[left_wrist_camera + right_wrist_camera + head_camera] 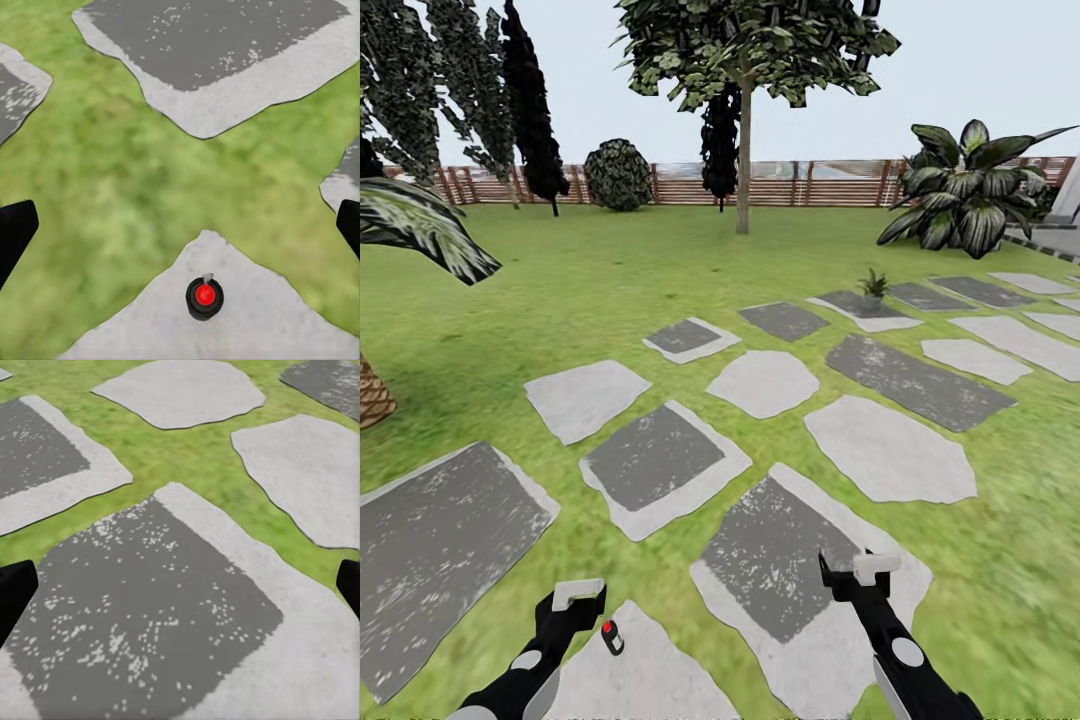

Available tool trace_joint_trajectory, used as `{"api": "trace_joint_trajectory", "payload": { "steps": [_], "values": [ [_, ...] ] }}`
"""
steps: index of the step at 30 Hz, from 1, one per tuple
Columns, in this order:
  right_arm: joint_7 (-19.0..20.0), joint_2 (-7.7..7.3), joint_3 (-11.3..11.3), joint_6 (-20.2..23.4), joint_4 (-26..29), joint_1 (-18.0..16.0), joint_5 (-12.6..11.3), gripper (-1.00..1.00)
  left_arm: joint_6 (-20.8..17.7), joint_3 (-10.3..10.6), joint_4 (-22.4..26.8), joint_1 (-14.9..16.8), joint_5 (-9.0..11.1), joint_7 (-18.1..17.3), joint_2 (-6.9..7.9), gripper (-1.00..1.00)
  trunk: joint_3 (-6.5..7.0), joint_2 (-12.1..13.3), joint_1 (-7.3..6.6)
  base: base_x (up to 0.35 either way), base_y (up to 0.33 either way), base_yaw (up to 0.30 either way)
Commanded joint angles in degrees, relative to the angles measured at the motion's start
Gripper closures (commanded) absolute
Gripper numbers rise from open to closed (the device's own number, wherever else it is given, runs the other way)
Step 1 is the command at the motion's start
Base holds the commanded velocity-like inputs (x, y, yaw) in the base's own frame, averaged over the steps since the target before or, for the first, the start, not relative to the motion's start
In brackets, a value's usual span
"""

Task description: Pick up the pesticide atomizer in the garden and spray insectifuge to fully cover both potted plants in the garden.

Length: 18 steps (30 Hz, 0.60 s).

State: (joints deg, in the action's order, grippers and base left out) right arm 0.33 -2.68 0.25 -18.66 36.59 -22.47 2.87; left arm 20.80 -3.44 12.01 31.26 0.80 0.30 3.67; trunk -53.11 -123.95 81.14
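A two-armed robot stands on the garden lawn (610,290) among grey stepping slabs, both arms held low in the head view. The atomizer (612,637) stands on a pale slab (650,680) just beside the left hand (575,600), apart from it and ungrasped. In the left wrist view the atomizer (205,298) shows from above as a dark round body with a red dot on top, near the pointed end of that slab (247,322), between the hand's two dark fingers (15,232), which sit at opposite edges of the picture, wide apart.

The right hand (855,575) hangs over a larger slab (780,560) with a dark speckled centre, beside the atomizer's slab. Its fingers (13,596) likewise stand at the picture's far sides in the right wrist view, spread, with nothing between them but the slab (150,615).

Well beyond the atomizer, up the line of slabs, one small potted plant (874,288) sits on a far slab; at that range its pot is hard to make out. Past it a big dark-leaved bush (965,190) spreads by the brown slat fence (790,183), with a slim-trunked tree (744,120) and a round shrub (618,175) along the same fence. A palm's frond (420,225) and scaly trunk (372,395) edge in beyond the left hand.
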Motion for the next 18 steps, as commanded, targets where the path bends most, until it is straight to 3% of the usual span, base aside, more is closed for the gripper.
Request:
{"api": "trace_joint_trajectory", "payload": {
  "steps": [1,18],
  "values": [
    [0.02,-0.03,0.02,-0.15,-0.03,-0.03,0.29,-1.00,0.20,-0.16,-0.05,0.03,0.07,-0.04,0.00,-1.00,-0.32,-0.44,0.21,0.000,0.000,0.000],
    [0.02,-0.05,0.08,-0.33,0.11,-0.03,0.31,-1.00,0.21,-0.12,-0.05,-0.06,0.07,-0.04,0.02,-1.00,-4.02,-7.25,3.95,0.000,0.000,0.000]
  ]
}}
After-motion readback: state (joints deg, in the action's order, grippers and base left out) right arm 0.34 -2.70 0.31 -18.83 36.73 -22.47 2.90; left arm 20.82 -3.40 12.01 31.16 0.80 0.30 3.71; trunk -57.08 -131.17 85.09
